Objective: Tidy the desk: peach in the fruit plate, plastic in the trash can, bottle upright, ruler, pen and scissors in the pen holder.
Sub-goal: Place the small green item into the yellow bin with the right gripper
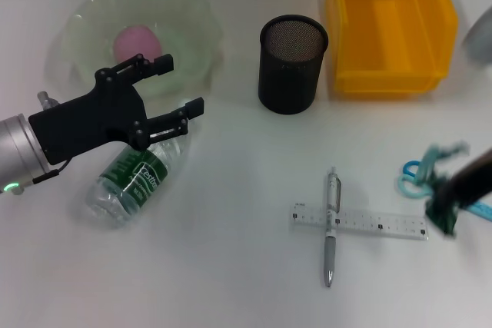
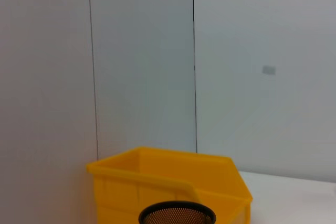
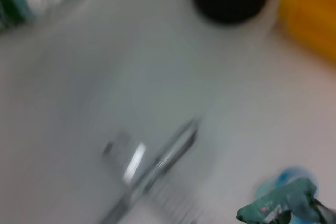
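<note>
The peach (image 1: 137, 40) sits in the pale green fruit plate (image 1: 84, 21) at the back left. In front of the plate the bottle (image 1: 138, 176) lies on its side. My left gripper (image 1: 181, 84) hovers open over the bottle's upper end, near the plate's rim. The black mesh pen holder (image 1: 292, 63) stands beside the yellow trash can (image 1: 388, 24). The pen (image 1: 330, 224) lies across the clear ruler (image 1: 357, 222). At the right, my right gripper (image 1: 444, 209) is shut on crumpled green plastic (image 3: 278, 205), just above the blue scissors (image 1: 413, 174).
The left wrist view shows the trash can (image 2: 168, 182) and the pen holder's rim (image 2: 177, 214) before a grey wall. A blurred grey part of my moving right arm shows at the right edge of the head view, to the right of the trash can.
</note>
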You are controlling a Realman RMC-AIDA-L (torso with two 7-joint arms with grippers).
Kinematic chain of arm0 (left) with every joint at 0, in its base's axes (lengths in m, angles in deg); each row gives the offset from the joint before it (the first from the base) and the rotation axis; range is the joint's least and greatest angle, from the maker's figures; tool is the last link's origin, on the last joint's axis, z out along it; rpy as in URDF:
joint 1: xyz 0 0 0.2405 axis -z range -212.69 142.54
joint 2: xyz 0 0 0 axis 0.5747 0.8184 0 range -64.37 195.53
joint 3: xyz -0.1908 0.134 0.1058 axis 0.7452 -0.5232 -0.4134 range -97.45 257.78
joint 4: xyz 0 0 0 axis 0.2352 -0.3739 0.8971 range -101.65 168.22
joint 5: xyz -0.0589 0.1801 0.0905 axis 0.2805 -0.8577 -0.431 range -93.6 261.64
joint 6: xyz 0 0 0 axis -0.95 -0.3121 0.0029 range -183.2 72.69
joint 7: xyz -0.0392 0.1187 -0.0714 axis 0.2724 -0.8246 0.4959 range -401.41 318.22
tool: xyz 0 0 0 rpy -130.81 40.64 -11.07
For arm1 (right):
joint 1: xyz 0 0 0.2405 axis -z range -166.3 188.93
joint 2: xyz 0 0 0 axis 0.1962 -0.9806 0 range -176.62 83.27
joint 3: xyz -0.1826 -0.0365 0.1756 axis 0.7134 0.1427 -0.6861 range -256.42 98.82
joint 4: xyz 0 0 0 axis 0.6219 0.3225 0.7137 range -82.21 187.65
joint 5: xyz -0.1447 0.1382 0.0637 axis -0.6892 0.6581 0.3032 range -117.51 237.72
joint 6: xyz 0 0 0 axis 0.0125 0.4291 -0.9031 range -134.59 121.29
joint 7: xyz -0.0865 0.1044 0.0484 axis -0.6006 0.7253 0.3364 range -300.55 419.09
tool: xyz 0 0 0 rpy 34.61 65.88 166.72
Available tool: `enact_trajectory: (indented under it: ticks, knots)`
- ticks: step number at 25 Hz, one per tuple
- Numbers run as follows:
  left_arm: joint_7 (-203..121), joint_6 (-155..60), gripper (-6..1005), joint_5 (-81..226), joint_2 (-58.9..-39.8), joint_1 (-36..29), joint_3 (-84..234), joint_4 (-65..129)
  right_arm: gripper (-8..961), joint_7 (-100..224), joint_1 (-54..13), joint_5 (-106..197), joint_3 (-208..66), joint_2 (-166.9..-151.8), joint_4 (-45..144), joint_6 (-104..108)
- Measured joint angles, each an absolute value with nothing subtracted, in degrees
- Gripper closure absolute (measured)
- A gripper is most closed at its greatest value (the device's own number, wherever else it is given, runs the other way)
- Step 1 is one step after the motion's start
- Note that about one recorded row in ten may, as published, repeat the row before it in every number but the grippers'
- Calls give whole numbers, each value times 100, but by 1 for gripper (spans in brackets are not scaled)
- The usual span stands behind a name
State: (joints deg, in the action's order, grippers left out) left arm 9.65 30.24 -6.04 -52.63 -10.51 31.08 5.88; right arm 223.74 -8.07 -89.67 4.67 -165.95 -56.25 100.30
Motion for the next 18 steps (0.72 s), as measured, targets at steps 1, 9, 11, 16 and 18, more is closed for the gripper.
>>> enact_trajectory:
  ticks: [1, 9, 11, 16, 18]
  knots:
    - [965, 3027, 186, -604, -5263, -1046, 3112, 587, 940, 22271, -884, -8969, 194, -16588, -5781, 9992]
    - [964, 3162, 186, -564, -5265, -1020, 3134, 549, 925, 20848, -1351, -8696, -1354, -16589, -5283, 8073]
    - [964, 3166, 186, -562, -5267, -1025, 3136, 541, 922, 20512, -1450, -8562, -1518, -16585, -4846, 7605]
    - [964, 3169, 187, -555, -5282, -1023, 3117, 528, 913, 19811, -1772, -8427, -1689, -16581, -3374, 6314]
    - [954, 3153, 187, -553, -5282, -991, 3111, 525, 909, 18875, -1871, -7597, -1701, -16575, -2379, 5369]
